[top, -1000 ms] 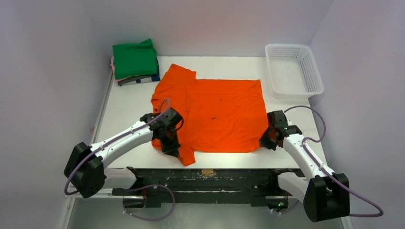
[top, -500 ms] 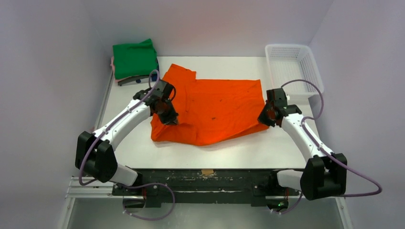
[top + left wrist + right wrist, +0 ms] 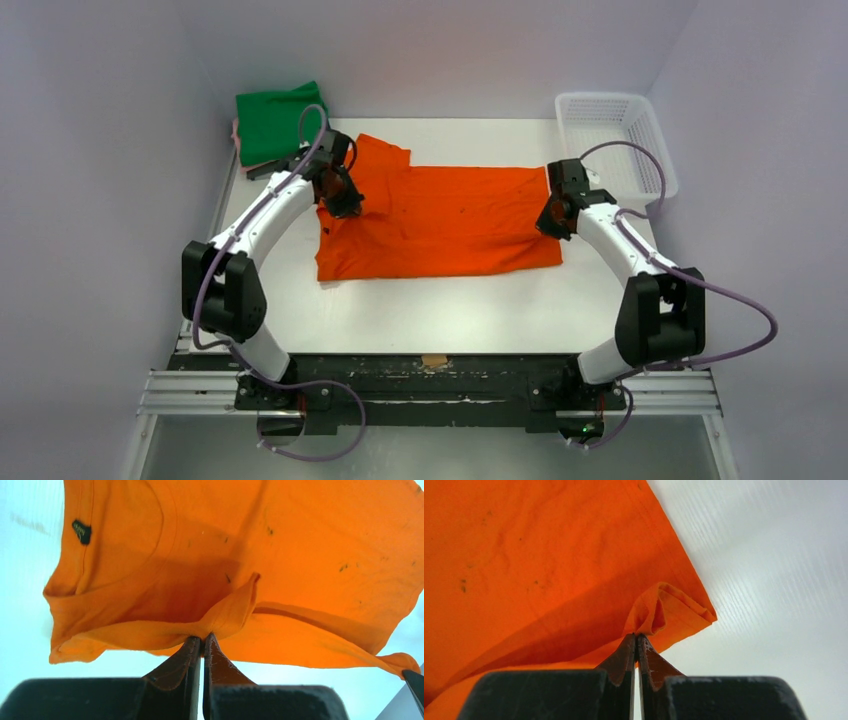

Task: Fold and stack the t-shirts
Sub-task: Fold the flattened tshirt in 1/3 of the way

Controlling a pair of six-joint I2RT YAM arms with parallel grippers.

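The orange t-shirt (image 3: pixel 440 225) lies folded over on itself across the middle of the white table (image 3: pixel 430 310). My left gripper (image 3: pixel 345 205) is shut on a pinch of its fabric at the collar end; the left wrist view shows the jaws (image 3: pixel 202 639) closed on the orange t-shirt (image 3: pixel 250 545). My right gripper (image 3: pixel 548 222) is shut on the hem corner at the right end; the right wrist view shows it (image 3: pixel 637 636) pinching the bunched orange t-shirt (image 3: pixel 549 555). A folded green t-shirt (image 3: pixel 275 122) tops a stack at the back left, with a pink edge (image 3: pixel 236 135) showing under it.
A white mesh basket (image 3: pixel 615 145) stands at the back right corner, close behind my right arm. The stack sits just behind my left arm. Grey walls close in on the left, the back and the right.
Both grippers have carried the shirt's near edge away from me, over the far half. The shirt now lies only partly folded over lengthwise, and both arms are stretched toward the back.
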